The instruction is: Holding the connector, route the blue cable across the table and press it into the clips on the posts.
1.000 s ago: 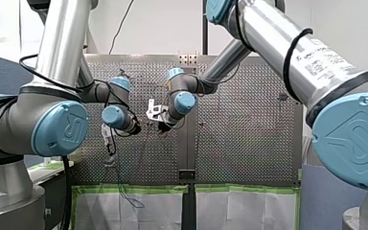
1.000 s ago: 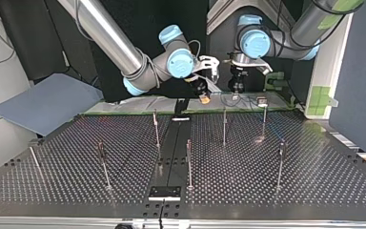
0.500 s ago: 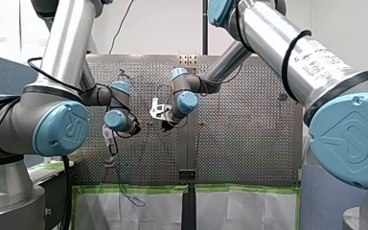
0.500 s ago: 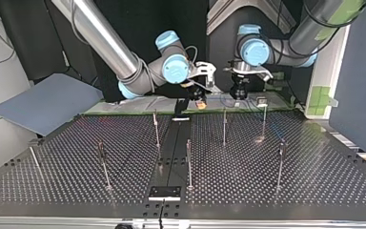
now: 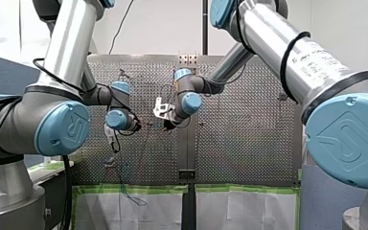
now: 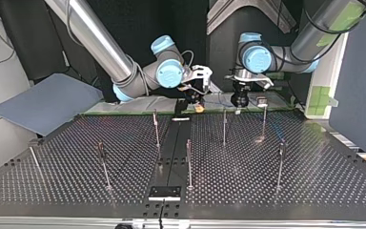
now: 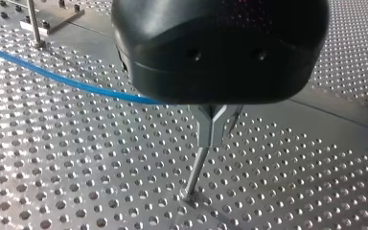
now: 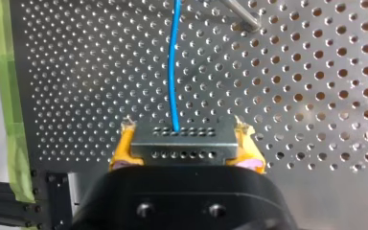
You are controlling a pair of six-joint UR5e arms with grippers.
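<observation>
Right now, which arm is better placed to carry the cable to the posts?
Right. My right gripper is shut on the connector, blue cable running ahead; my left gripper only hangs above a post.

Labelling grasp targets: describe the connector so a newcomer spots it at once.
Follow my right arm, entering at the top view's left, down to my right gripper. Between the yellow pads sits the connector: a grey block with rows of tiny holes, the only piece with the blue cable running out of it.
</observation>
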